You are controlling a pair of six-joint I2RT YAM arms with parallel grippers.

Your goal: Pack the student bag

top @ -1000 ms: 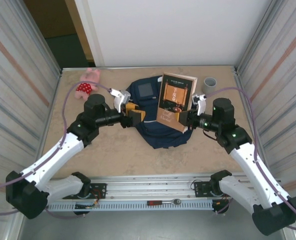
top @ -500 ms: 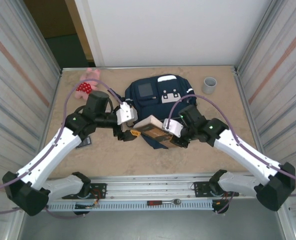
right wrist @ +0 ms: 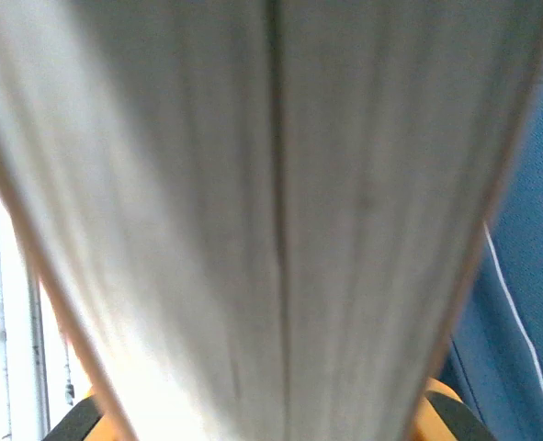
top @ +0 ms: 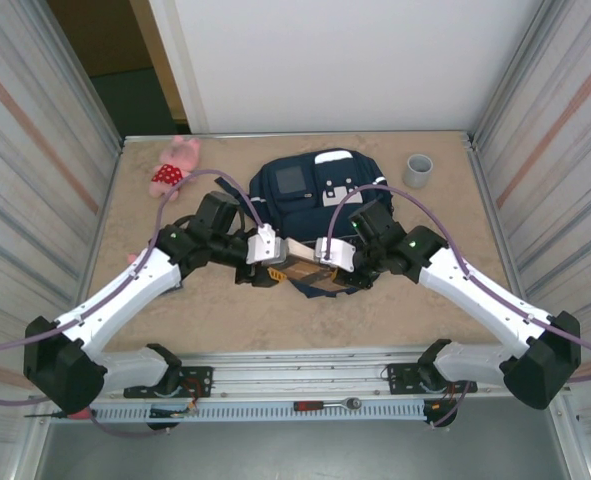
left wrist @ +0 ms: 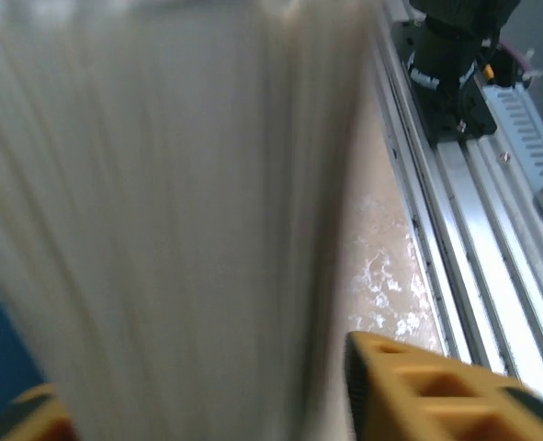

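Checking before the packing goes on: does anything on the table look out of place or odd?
Nothing looks spilled or damaged. The only unsettled thing is the book, at the near edge of the student bag, between the fingers of the left gripper and the right gripper.

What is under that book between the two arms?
The near end of the navy student bag lies under the book, with dark straps poking out beyond it. The book covers the rest, so any opening there is hidden.
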